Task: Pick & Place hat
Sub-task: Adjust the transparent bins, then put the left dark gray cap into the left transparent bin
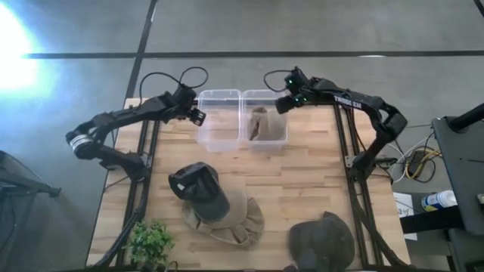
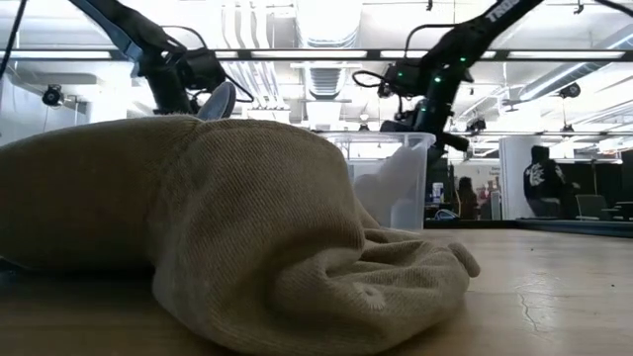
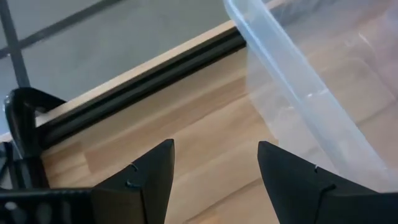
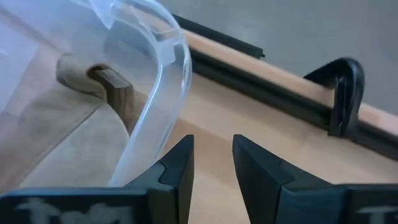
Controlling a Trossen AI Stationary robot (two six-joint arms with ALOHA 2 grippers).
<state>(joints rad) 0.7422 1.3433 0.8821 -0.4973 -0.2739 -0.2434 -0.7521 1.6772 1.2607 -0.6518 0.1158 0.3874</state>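
Two clear bins stand side by side at the table's far middle. The left bin [image 1: 219, 121] shows nothing inside; the right bin [image 1: 266, 136] holds a tan hat [image 1: 259, 123], also seen through its wall [image 4: 56, 130]. A black hat [image 1: 198, 185] lies on a tan bucket hat [image 1: 227, 217] in the near middle, and a dark olive cap [image 1: 324, 242] lies near the front right. My left gripper [image 3: 214, 149] hovers open beside the left bin's left wall [image 3: 298, 81]. Just outside the right bin's far right corner [image 4: 168, 56], my right gripper [image 4: 212, 143] stands open with a narrower gap and nothing in it.
A small green plant [image 1: 151, 242] stands at the table's near left corner. Black clamps [image 4: 345, 93] and a dark rail [image 3: 155, 81] run along the table's far edge. Bare wood lies between the bins and the hats. The tan hat [image 2: 247, 257] fills the low view's foreground.
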